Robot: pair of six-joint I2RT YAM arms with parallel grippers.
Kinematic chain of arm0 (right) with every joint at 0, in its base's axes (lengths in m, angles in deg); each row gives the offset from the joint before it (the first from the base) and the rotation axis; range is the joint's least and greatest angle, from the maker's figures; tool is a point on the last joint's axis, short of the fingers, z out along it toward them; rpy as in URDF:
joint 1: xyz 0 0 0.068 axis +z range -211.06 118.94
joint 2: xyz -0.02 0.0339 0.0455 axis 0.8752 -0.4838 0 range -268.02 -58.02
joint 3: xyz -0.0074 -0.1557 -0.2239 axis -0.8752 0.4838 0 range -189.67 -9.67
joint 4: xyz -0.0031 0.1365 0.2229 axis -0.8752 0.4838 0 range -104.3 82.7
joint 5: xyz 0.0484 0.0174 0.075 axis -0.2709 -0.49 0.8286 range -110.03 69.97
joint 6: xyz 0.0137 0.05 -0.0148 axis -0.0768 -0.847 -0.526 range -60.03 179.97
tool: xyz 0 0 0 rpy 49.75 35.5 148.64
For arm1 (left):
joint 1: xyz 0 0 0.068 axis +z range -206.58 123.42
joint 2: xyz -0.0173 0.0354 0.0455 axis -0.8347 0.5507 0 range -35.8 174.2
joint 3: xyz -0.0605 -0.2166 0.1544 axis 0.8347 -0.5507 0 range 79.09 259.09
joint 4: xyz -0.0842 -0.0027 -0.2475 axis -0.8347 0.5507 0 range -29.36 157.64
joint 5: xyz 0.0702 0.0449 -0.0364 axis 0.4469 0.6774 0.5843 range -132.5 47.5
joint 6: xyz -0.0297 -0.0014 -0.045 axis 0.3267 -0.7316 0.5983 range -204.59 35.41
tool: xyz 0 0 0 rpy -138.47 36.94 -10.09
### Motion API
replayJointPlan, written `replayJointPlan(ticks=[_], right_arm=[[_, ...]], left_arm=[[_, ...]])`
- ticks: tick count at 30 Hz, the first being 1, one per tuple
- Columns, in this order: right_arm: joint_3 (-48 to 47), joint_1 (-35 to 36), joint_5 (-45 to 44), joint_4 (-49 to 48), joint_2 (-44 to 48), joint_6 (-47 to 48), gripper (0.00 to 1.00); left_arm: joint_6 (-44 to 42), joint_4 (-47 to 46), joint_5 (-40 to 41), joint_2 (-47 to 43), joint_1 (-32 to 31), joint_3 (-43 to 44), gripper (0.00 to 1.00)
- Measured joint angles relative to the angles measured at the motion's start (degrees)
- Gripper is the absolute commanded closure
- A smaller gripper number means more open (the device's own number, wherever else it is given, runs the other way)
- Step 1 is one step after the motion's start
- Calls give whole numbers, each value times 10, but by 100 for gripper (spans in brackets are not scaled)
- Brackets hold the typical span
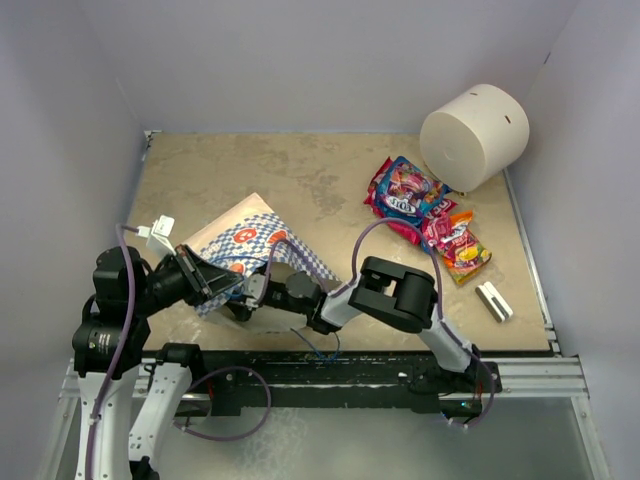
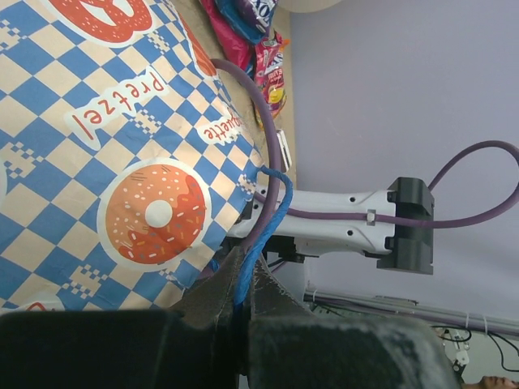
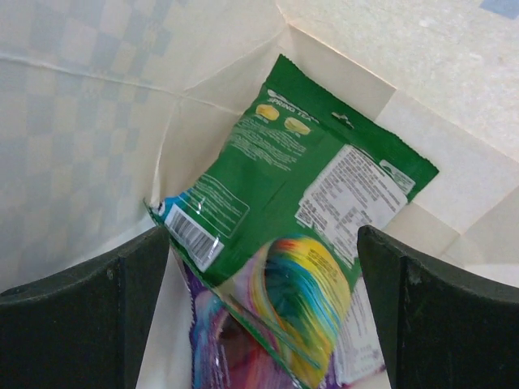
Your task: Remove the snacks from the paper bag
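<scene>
Spread wide at the frame's bottom corners, the right gripper straddles a green packet lying inside the paper bag, its long axis slanting from lower left to upper right, straight ahead. Farther off, the left gripper pinches the bag's blue cord handle, so the right arm is nearer.

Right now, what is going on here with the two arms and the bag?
The left gripper is shut on the blue cord handle of the paper bag, which lies on the table. The right gripper is inside the bag, open, with a green packet ahead of it, lying over a rainbow-coloured packet; it grips nothing yet. Other snacks lie on the table near the white cylinder.
</scene>
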Motion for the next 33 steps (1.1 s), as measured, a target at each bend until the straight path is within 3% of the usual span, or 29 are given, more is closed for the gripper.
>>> replayJointPlan(ticks=[6,19,27,30,33], right_arm=[[-56,0,13,0,-42,-38,6],[-122,3,-110,59,-92,-75,50],[-127,-6,-157,83,-92,-77,93],[-126,-12,-163,88,-90,-72,100],[-114,-14,-165,91,-82,-68,100]], left_arm=[[4,-1,0,5,0,0,100],[7,14,8,-7,0,0,100],[4,46,31,-27,0,0,100],[4,56,43,-36,0,-4,100],[2,62,50,-42,0,-8,100]])
